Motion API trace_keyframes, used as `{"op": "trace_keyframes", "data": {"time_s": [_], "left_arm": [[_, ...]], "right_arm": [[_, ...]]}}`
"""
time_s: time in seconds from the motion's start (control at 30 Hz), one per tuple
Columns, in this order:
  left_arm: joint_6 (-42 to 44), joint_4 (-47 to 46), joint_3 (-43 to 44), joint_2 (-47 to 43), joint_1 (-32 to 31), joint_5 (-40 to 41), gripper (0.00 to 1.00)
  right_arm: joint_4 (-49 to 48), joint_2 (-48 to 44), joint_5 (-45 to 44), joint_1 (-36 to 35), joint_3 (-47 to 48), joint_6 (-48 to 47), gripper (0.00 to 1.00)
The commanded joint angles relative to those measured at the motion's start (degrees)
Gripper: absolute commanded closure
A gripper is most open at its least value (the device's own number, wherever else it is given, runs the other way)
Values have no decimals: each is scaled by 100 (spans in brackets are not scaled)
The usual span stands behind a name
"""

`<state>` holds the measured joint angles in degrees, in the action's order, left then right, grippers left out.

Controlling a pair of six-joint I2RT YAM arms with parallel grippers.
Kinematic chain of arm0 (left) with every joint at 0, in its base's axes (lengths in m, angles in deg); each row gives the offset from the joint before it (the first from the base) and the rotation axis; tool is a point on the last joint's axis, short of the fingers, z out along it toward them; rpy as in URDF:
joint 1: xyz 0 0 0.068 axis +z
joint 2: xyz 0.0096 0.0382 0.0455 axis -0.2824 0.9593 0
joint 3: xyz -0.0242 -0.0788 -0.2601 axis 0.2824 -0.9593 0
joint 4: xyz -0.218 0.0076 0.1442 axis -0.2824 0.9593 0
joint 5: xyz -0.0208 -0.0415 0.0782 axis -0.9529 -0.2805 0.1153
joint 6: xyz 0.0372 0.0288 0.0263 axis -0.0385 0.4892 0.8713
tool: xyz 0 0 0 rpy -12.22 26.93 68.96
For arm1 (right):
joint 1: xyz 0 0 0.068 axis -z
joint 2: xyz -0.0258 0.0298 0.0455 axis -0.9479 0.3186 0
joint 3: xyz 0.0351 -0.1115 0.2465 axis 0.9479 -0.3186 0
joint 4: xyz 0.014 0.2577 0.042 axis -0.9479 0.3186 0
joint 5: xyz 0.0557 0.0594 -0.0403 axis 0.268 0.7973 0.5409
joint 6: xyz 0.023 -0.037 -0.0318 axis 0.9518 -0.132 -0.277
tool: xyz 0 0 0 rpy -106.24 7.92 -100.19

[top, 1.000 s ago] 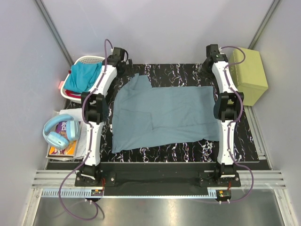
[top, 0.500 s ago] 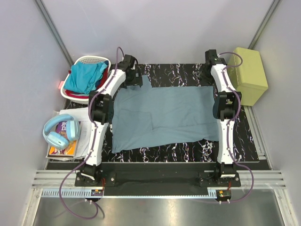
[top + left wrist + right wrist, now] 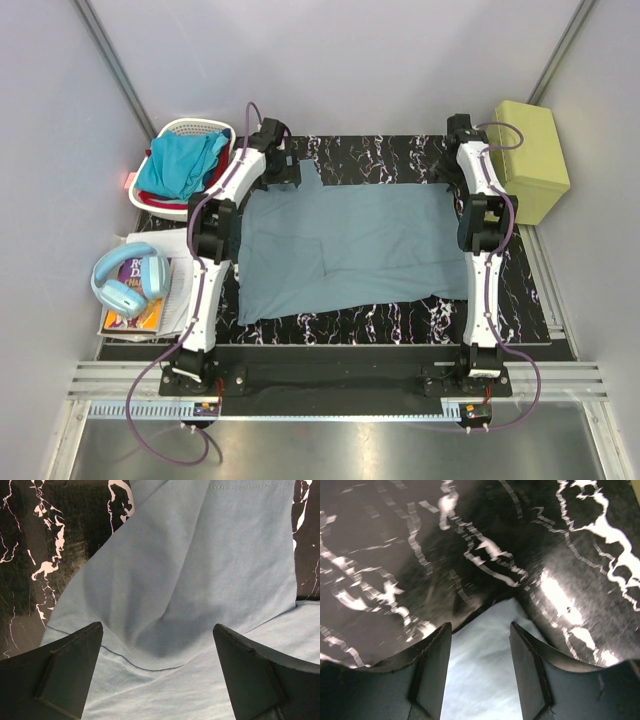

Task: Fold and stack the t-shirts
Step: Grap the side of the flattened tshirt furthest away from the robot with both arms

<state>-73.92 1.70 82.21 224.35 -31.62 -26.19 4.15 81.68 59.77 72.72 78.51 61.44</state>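
Note:
A grey-blue t-shirt [image 3: 345, 245] lies spread flat on the black marbled mat [image 3: 380, 160]. My left gripper [image 3: 288, 170] is wide open just above its far-left sleeve; in the left wrist view [image 3: 157, 627] the folded sleeve cloth [image 3: 200, 555] lies between the fingers. My right gripper [image 3: 455, 170] is open at the shirt's far-right corner; in the right wrist view [image 3: 480, 626] that corner [image 3: 480, 680] lies between the fingers. A turquoise t-shirt [image 3: 180, 165] is heaped in the white laundry basket [image 3: 190, 127], with a red t-shirt [image 3: 150, 200] showing under it.
An olive-green box [image 3: 532, 160] stands at the mat's far right, close to the right arm. Light-blue headphones [image 3: 125, 280] lie on books [image 3: 135, 315] left of the mat. Grey walls close in the back and sides.
My left gripper has shifted slightly right and down to the shirt's far-left sleeve. My right gripper has shifted slightly right, to the shirt's far-right corner. The shirt has not moved.

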Motion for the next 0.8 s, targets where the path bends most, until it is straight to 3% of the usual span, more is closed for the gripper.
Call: {"op": "trace_keyframes", "data": {"time_s": [0.0, 0.2, 0.53, 0.77], "left_arm": [[-36, -126, 37, -311, 19, -83, 1], [-18, -118, -51, -355, 19, -83, 1], [-62, -118, 106, -312, 19, 22, 1], [-27, -566, 625, -206, 46, 128, 1]], "right_arm": [[-89, 107, 98, 37, 15, 9, 44], [-107, 239, 195, 46, 42, 35, 46], [-37, 143, 274, 46, -116, 158, 78], [7, -165, 195, 37, -336, 158, 86]]}}
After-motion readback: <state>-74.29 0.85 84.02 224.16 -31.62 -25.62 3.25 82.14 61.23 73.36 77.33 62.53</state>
